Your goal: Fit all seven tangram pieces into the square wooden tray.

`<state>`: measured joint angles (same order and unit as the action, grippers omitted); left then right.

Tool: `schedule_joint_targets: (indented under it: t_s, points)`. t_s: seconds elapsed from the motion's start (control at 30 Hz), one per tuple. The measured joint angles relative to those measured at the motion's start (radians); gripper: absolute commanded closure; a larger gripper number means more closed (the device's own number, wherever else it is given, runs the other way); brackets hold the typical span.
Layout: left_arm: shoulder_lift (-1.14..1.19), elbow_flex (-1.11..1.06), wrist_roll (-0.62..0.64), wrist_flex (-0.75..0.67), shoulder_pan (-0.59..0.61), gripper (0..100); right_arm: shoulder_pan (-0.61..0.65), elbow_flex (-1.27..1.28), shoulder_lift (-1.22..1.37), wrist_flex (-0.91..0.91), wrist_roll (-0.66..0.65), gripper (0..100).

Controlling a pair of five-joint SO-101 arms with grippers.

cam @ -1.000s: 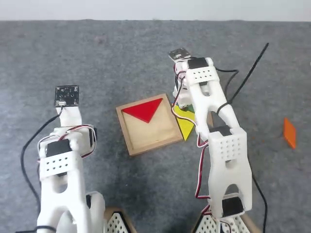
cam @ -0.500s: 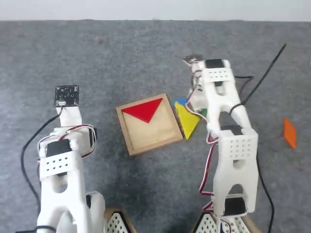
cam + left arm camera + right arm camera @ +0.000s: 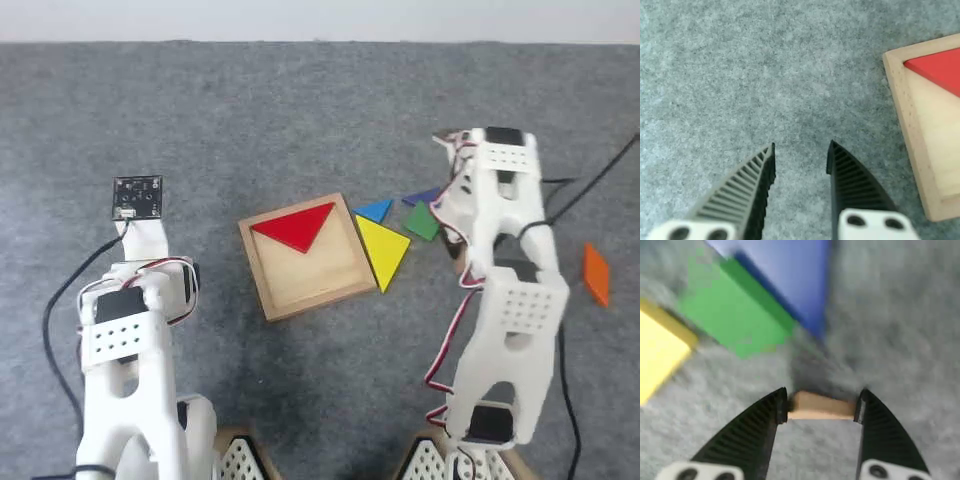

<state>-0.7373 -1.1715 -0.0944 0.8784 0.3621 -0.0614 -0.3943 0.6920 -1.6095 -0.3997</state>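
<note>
While the left arm holds its place, the right arm (image 3: pixel 505 300) swings away from the tray (image 3: pixel 262 262) toward its own side. This uncovers the pieces it was masking: the yellow triangle (image 3: pixel 383 250) just beside the tray's edge, the small blue triangle (image 3: pixel 375 210), the green square (image 3: pixel 422 222) and the dark blue piece (image 3: pixel 420 197). The red triangle (image 3: pixel 295 228) lies along the tray's far side as before, and the tray itself has not shifted.

The right gripper (image 3: pixel 822 392) now sits closed on a tan piece (image 3: pixel 821 406), its tips touching both ends, near the green square. That suggests a pick of the second piece is under way, with six pieces outside the tray. The orange piece (image 3: pixel 596 274) lies well apart, beyond the right arm. The left gripper (image 3: pixel 801 145) is open over bare tabletop (image 3: pixel 715 60), near a corner of the tray.

From above, the right arm hides its gripper and the tan piece, so I cannot tell whether the piece is lifted or resting on the tabletop. The dark blue piece is cut off at the wrist view's edge, leaving its shape unclear.
</note>
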Motion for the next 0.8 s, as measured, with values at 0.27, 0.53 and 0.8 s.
schedule_joint_targets:
  t_s: [0.27, 0.53, 0.8]
  points:
    - [0.0, 0.0, 0.0, 0.0, 0.0, 83, 0.006, 0.155, -0.287, 0.041, 0.012, 76.1]
    - [0.0, 0.0, 0.0, 0.0, 0.0, 83, 0.044, 0.479, -0.574, 0.25, 0.009, 76.1]
    - [0.0, 0.0, 0.0, 0.0, 0.0, 83, 0.299, 0.681, -0.686, 0.439, 0.091, 76.0]
